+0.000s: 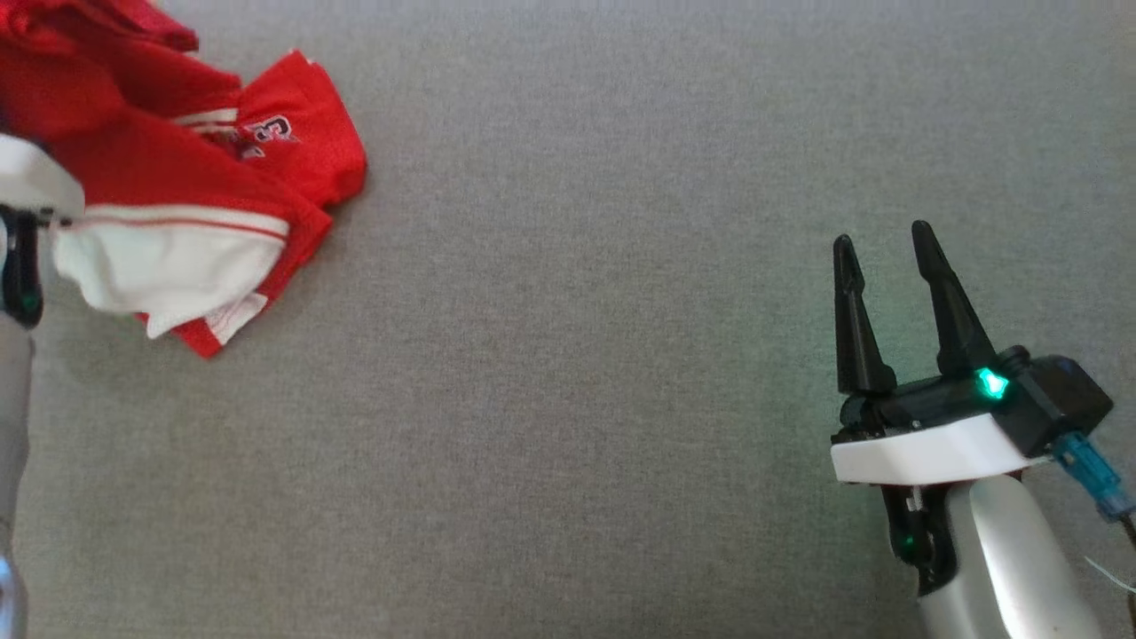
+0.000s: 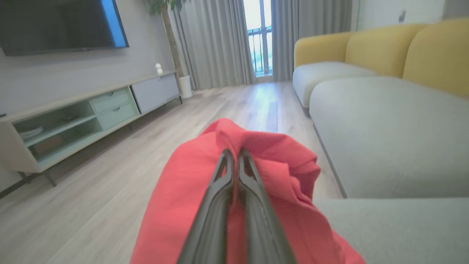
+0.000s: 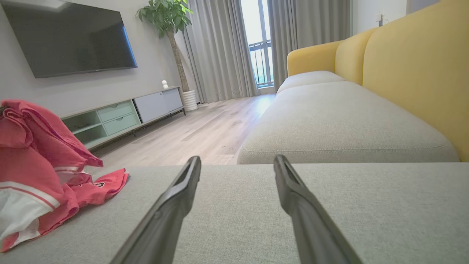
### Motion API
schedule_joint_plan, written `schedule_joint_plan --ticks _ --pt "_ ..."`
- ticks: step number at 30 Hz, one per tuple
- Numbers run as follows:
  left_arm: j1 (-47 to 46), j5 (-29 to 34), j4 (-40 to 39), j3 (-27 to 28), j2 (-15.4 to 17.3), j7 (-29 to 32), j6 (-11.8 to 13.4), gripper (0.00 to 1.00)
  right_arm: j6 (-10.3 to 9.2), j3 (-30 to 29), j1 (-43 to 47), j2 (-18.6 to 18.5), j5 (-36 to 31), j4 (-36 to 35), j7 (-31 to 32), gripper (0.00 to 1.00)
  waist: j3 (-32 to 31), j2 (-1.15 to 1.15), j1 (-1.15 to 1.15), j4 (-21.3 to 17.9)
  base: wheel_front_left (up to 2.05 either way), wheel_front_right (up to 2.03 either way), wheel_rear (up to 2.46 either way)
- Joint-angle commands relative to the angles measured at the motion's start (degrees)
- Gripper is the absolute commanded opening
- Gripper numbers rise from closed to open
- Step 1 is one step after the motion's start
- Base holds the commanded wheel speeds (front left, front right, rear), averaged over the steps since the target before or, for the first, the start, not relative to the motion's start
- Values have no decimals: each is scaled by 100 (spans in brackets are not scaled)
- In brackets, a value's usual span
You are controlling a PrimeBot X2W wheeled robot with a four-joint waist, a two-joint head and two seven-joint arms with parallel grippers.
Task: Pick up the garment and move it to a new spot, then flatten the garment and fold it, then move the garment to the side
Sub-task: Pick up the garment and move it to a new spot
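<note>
The red mesh jersey with white panels and trim (image 1: pixel 186 169) is found bunched at the far left of the grey upholstered sofa seat (image 1: pixel 568 373), in the upper left corner of the head view. A printed emblem is seen on one red fold, but it is too small to be read. From the right wrist view, the jersey's upper part is seen gathered upward while its lower folds rest on the seat.

The left gripper (image 2: pixel 233 153) is seen with its fingers pressed together, a ridge of red cloth pinched between the tips. Cloth is draped down both sides of the fingers, and much of the near floor is hidden behind it.

The right gripper (image 1: pixel 883 235) is held low over the seat at the lower right, well apart from the jersey. Its fingers are spread wide and nothing is held between them.

Beyond the seat, a pale wooden floor (image 3: pixel 198 132) is noted. On the far wall a dark flat television (image 3: pixel 73 40) is mounted above a long low cabinet with green drawers (image 3: pixel 117 113), on which a small white figure (image 3: pixel 165 84) is stood. A potted tree (image 3: pixel 165 14) and grey curtains (image 3: pixel 220 47) are placed by the balcony door. The yellow sofa backrest (image 3: pixel 414 73) is seen along the right.
</note>
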Motion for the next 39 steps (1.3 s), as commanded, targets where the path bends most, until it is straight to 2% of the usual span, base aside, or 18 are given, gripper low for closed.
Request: schedule_joint_plan --ticks 1,3,13,20,28,35,37,39 --pt "-316 -47 -472 235 235 -147 19 0 -4 139 15 -20 72 -149 -36 100 -209 0 1 -14 0 0 0" --pt "-294 -54 -657 247 201 -172 10 0 -4 140 34 -20 98 -136 -36 100 -268 0 1 -21 0 0 0" --pt "166 -164 -2753 186 -219 -188 -41 0 -4 144 150 -20 290 -100 -36 100 -609 0 1 -199 0 0 0" --pt "470 -249 -3766 -151 -506 331 11 0 -4 199 146 -20 397 -105 -36 100 -624 0 1 -526 0 0 0" --pt "760 -201 -4457 -816 -1028 842 99 0 -4 331 -35 -20 546 -173 -36 100 -472 0 1 -1266 0 0 0" --pt "659 -107 -4308 -1404 -1440 838 19 0 -4 452 -223 -20 752 -263 -36 100 -257 0 1 -2125 0 0 0" --pt "542 -88 -4087 -1480 -1514 742 -1 100 -4 462 -251 -20 803 -268 -36 100 -205 0 1 -2303 0 0 0" --pt "392 12 -3814 -1534 -1511 610 -11 100 -4 473 -246 -20 840 -274 -36 100 -176 0 1 -2422 0 0 0"
